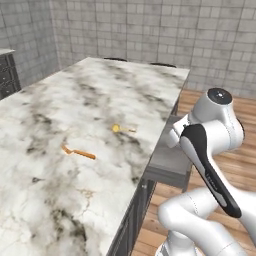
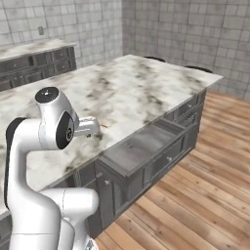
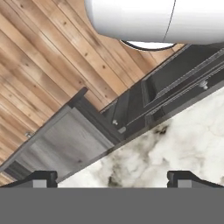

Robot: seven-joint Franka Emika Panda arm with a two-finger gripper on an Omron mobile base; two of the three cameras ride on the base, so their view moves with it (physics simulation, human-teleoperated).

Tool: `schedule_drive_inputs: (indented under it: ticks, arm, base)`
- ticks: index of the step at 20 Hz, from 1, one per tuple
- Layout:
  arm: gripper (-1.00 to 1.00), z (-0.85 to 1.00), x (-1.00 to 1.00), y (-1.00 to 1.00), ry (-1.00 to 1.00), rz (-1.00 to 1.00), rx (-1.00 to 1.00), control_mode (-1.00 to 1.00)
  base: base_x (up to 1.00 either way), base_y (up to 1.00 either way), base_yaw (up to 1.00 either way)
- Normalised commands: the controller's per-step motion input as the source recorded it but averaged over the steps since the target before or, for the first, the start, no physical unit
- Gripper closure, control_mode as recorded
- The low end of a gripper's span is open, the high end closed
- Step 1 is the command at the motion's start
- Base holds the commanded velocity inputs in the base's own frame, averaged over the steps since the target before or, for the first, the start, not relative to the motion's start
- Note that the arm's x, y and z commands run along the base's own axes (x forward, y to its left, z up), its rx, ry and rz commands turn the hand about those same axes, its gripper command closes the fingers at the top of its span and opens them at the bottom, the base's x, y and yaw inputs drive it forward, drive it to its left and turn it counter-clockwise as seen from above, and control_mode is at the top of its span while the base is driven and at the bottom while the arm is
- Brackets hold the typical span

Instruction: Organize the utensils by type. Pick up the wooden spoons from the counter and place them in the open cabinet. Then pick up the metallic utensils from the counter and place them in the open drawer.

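The white marbled counter (image 1: 75, 100) carries a small tan wooden spoon (image 1: 120, 129) near its right edge. A thin orange-brown metallic utensil (image 1: 78, 152) lies to the spoon's left, nearer the camera. The open drawer (image 1: 170, 160) juts out of the counter's right side, its grey inside bare (image 3: 57, 144). My gripper (image 3: 116, 179) is open, its fingertips (image 3: 43, 177) wide apart with nothing between them. It points down at the counter's edge (image 3: 175, 140) beside the drawer. The open cabinet is out of view.
Wooden floor (image 2: 205, 195) runs along the counter's drawer side. A second counter over dark panelled fronts (image 2: 34, 61) stands against the tiled back wall. Two dark stool tops (image 1: 162, 64) show at the counter's far end.
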Motion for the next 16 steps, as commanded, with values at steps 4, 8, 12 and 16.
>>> schedule_drive_inputs:
  ticks: [4,8,12,16]
  arm:
    - [-1.0,0.0,0.0,0.0,0.0,0.0,0.0,1.0]
    - [-1.0,0.0,0.0,0.0,0.0,0.0,0.0,1.0]
    - [-1.0,0.0,0.0,0.0,0.0,0.0,0.0,1.0]
    - [-1.0,0.0,0.0,0.0,0.0,0.0,0.0,1.0]
  base:
    - [0.33,0.33,0.06]
    - [0.48,0.01,0.05]
    - [0.65,0.04,0.1]
    - [0.54,0.0,0.2]
